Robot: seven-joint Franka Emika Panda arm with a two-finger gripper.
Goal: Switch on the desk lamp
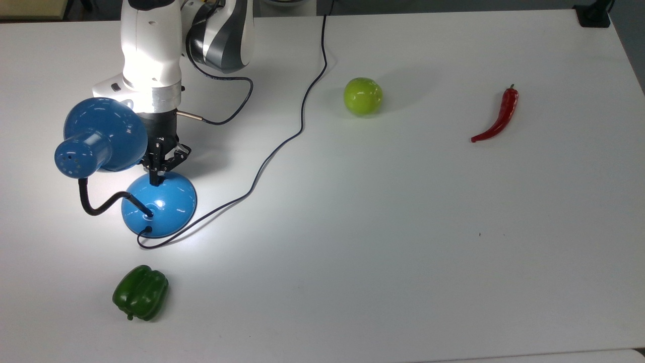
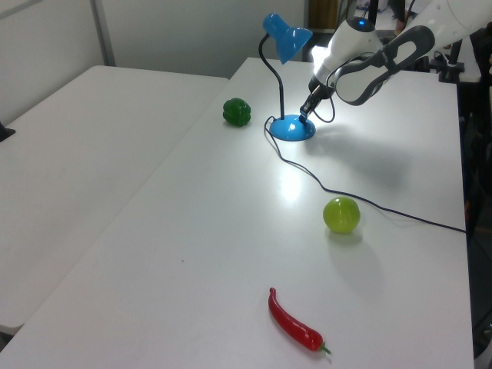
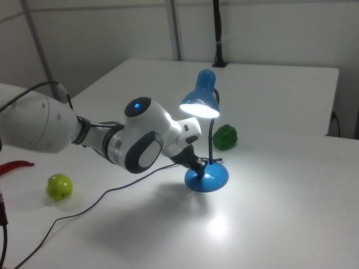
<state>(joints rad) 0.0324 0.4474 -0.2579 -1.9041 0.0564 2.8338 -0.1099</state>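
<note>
The desk lamp is lit. Its blue cone shade (image 1: 101, 133) hangs on a black gooseneck over the round blue base (image 1: 164, 209) and throws a bright patch onto the white table (image 1: 403, 242). My gripper (image 1: 157, 177) points down with its fingers shut together, the tip touching the top of the base on the side toward the arm. In the left view the shade (image 2: 286, 37) stands above the base (image 2: 292, 129), with the gripper (image 2: 305, 115) at the base's right edge. The right view has the glowing shade (image 3: 201, 101), the base (image 3: 208, 178) and the gripper (image 3: 199, 165).
The lamp's thin black cord (image 1: 282, 143) runs from the base across the table to the far edge. A green bell pepper (image 1: 140, 292) lies near the base. A yellow-green ball (image 1: 363, 96) and a red chili (image 1: 498, 117) lie toward the top view's right.
</note>
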